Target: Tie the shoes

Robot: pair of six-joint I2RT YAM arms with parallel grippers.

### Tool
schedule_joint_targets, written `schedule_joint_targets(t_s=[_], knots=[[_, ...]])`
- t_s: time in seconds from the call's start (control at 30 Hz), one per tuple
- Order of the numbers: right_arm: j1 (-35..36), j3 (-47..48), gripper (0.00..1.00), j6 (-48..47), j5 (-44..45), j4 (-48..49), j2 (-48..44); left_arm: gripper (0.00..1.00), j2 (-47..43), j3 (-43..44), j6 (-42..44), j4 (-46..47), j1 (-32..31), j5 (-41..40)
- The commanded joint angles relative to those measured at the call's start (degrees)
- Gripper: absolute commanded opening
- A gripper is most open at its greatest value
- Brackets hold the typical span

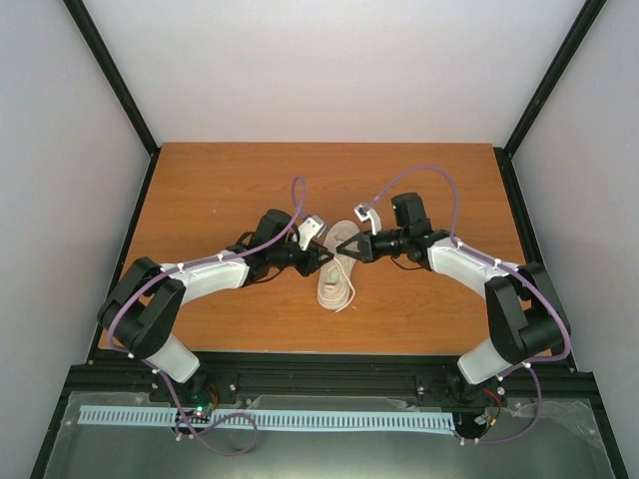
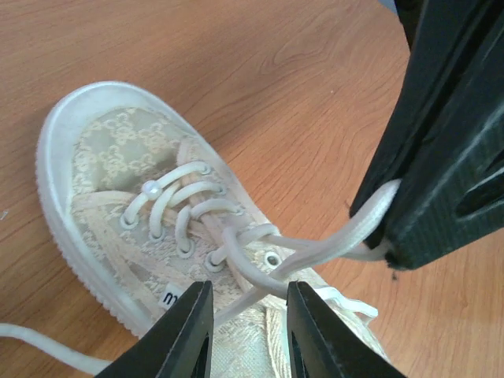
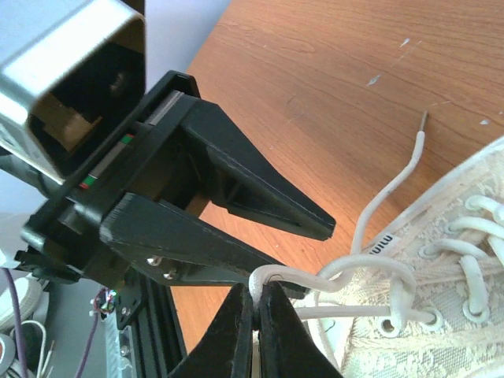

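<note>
One cream shoe [image 1: 335, 281] lies near the middle of the wooden table [image 1: 220, 190], with both grippers meeting over its laced part. From the top view we get only that: the tips crowd together above the shoe, and the jaws are too small to read.

The left wrist view fills this in. The right gripper [image 2: 391, 235] is clamped tight on a loop of white lace [image 2: 346, 236] and holds it up off the shoe. The left gripper [image 2: 250, 285] has its fingers parted by a narrow gap. Lace strands run through that gap, and we see no squeeze on them. This view also shows the rounded toe cap and the patterned fabric.

The right wrist view confirms the pinch: the right gripper's own fingers are pressed together with the lace caught at their tips. It also shows the left gripper side-on, jaws apart. Only here do we see a loose lace end [image 3: 390, 193] rising from the knot area, its tip lifted over the bare table.
</note>
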Motion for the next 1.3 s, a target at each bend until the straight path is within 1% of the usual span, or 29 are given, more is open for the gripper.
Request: schedule_joint_targets(t_s=[0.0, 0.3, 0.57, 0.7, 0.83, 0.93, 1.0, 1.17, 1.27], knots=[[-0.15, 2.19, 0.03, 0.66, -5.16, 1.33, 0.53, 0.29, -0.55, -0.66, 3.95, 4.97, 0.5, -0.11], [-0.15, 2.58, 0.03, 0.51, -6.05, 0.83, 2.44, 0.29, -0.4, 0.1, 2.66, 6.9, 0.56, 5.0], [-0.28, 2.71, 0.03, 0.59, -5.7, 0.66, 2.43, 0.28, 0.27, 1.57, 2.4, 5.07, 0.53, 8.43], [-0.24, 2.63, 0.03, 0.58, -5.43, 0.49, 2.39, 0.26, 0.79, 2.47, 2.22, 3.42, 0.49, 8.72], [-0.26, 2.53, 0.03, 0.52, -5.55, 0.51, 2.16, 0.26, 0.43, 2.14, 1.77, 4.14, 0.48, 7.96], [-0.24, 2.54, 0.03, 0.48, -5.67, 0.5, 2.34, 0.23, 1.79, 3.38, 0.54, 4.32, 0.55, 8.99], [-0.24, 2.46, 0.03, 0.42, -5.69, 0.47, 2.35, 0.17, 2.78, 4.0, -0.23, 4.58, 0.49, 9.5], [-0.24, 2.34, 0.03, 0.11, -5.37, 0.16, 2.43, 0.11, 3.57, 4.41, -1.39, 5.61, 0.48, 10.95], [-0.24, 2.32, 0.03, -0.07, -5.06, 0.08, 2.67, 0.04, 3.45, 4.25, -1.78, 5.92, 0.49, 10.97]])
